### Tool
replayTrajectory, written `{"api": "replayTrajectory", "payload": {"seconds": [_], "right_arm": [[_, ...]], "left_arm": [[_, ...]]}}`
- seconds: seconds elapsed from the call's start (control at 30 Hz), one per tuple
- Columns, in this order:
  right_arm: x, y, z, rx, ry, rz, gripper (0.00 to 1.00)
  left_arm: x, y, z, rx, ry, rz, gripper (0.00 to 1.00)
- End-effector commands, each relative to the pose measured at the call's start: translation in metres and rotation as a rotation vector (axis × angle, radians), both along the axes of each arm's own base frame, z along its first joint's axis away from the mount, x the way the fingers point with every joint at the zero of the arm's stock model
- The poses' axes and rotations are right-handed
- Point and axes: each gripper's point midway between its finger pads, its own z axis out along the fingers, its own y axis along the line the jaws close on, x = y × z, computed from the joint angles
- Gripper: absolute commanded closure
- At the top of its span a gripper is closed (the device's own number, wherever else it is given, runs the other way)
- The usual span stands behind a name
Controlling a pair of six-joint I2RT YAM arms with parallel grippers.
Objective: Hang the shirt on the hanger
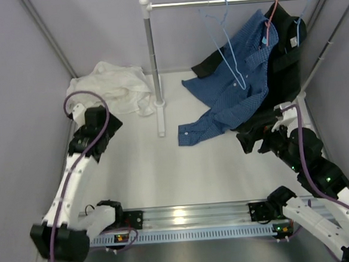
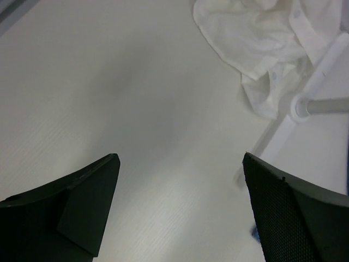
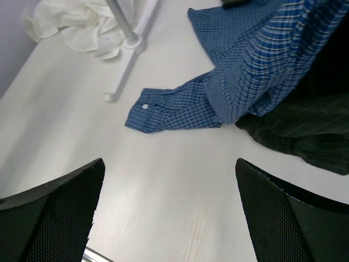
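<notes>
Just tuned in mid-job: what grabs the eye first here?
The blue checked shirt hangs from the rail at back right, one sleeve spread on the table. The white shirt lies crumpled at back left beside the rack's post, while the light-blue hanger hangs bare on the rail.

Quick headcount: there were three garments in all, one white shirt, one blue checked shirt and one black garment. Three hangers too: one light-blue wire hanger, one red hanger, one blue hanger. Just one clothes rack and one desk. Two arms, left arm plus right arm, so two pincers: left pincer, right pincer.
</notes>
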Motion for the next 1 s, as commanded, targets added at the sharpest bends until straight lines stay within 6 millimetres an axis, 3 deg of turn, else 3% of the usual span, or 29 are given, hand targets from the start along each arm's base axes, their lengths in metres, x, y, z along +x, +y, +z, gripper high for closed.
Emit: {"api": "replayTrajectory", "payload": {"seconds": [0.0, 0.03, 0.07, 0.1, 0.13, 0.17, 0.2, 0.23, 0.27, 0.3, 0.33, 0.4, 0.43, 0.5, 0.53, 0.57, 0.63, 0.7, 0.73, 0.77, 0.8, 0.83, 0.93, 0.97], "right_arm": [[-0.004, 0.029, 0.021, 0.116, -0.052, 0.124, 0.00], [-0.004, 0.029, 0.020, 0.121, -0.055, 0.124, 0.00], [-0.003, 0.029, 0.013, 0.117, -0.043, 0.121, 0.01], [-0.005, 0.032, 0.010, 0.124, -0.042, 0.140, 0.01], [-0.005, 0.036, 0.010, 0.135, -0.053, 0.157, 0.01], [-0.003, 0.038, -0.001, 0.129, -0.035, 0.161, 0.01], [-0.001, 0.041, -0.005, 0.126, -0.029, 0.165, 0.00], [0.001, 0.042, -0.010, 0.123, -0.022, 0.166, 0.01], [0.004, 0.046, -0.017, 0.111, -0.004, 0.175, 0.01], [0.006, 0.047, -0.021, 0.099, 0.009, 0.179, 0.01], [0.007, 0.049, -0.024, 0.091, 0.018, 0.185, 0.01], [0.010, 0.053, -0.032, 0.075, 0.052, 0.194, 0.00], [0.010, 0.057, -0.034, 0.078, 0.064, 0.212, 0.00], [0.010, 0.062, -0.035, 0.078, 0.066, 0.242, 0.00], [0.009, 0.065, -0.034, 0.081, 0.068, 0.256, 0.00], [0.008, 0.067, -0.032, 0.090, 0.064, 0.264, 0.01], [0.005, 0.070, -0.030, 0.107, 0.062, 0.289, 0.01], [0.002, 0.073, -0.023, 0.126, 0.037, 0.311, 0.00], [0.001, 0.073, -0.024, 0.126, 0.035, 0.311, 0.01], [0.000, 0.072, -0.022, 0.128, 0.024, 0.313, 0.00], [0.001, 0.070, -0.023, 0.125, 0.023, 0.306, 0.01], [0.002, 0.068, -0.025, 0.121, 0.022, 0.292, 0.00], [0.004, 0.065, -0.027, 0.115, 0.018, 0.274, 0.01], [0.005, 0.065, -0.026, 0.114, 0.017, 0.269, 0.01]], "left_arm": [[0.072, 0.021, -0.007, -0.093, -0.042, 0.182, 0.02], [0.091, 0.026, 0.001, -0.118, -0.068, 0.208, 0.02], [0.112, 0.033, -0.021, -0.111, -0.022, 0.236, 0.02], [0.125, 0.043, -0.024, -0.102, -0.020, 0.272, 0.02], [0.145, 0.052, -0.013, -0.082, -0.060, 0.311, 0.02], [0.160, 0.052, -0.017, -0.077, -0.066, 0.304, 0.02], [0.188, 0.051, -0.043, -0.082, -0.047, 0.286, 0.02], [0.213, 0.049, -0.027, -0.089, -0.089, 0.274, 0.02], [0.225, 0.054, -0.033, -0.066, -0.073, 0.287, 0.02], [0.238, 0.059, -0.063, -0.050, -0.019, 0.300, 0.02], [0.253, 0.071, -0.052, -0.049, -0.056, 0.324, 0.02], [0.272, 0.081, -0.071, -0.008, -0.043, 0.314, 0.02], [0.284, 0.084, -0.062, 0.007, -0.075, 0.310, 0.02], [0.296, 0.088, -0.072, 0.025, -0.069, 0.301, 0.02], [0.303, 0.088, -0.096, 0.020, -0.033, 0.295, 0.02], [0.312, 0.091, -0.095, 0.016, -0.045, 0.295, 0.04], [0.321, 0.093, -0.119, 0.036, -0.019, 0.283, 0.19], [0.335, 0.093, -0.117, 0.046, -0.038, 0.258, 0.28], [0.340, 0.093, -0.122, 0.051, -0.044, 0.251, 0.53], [0.345, 0.093, -0.116, 0.056, -0.065, 0.238, 0.69], [0.348, 0.092, -0.112, 0.065, -0.079, 0.221, 0.77], [0.354, 0.091, -0.105, 0.065, -0.113, 0.209, 1.00], [0.348, 0.087, -0.080, 0.082, -0.137, 0.187, 1.00], [0.340, 0.076, -0.038, 0.083, -0.197, 0.181, 1.00]]}}
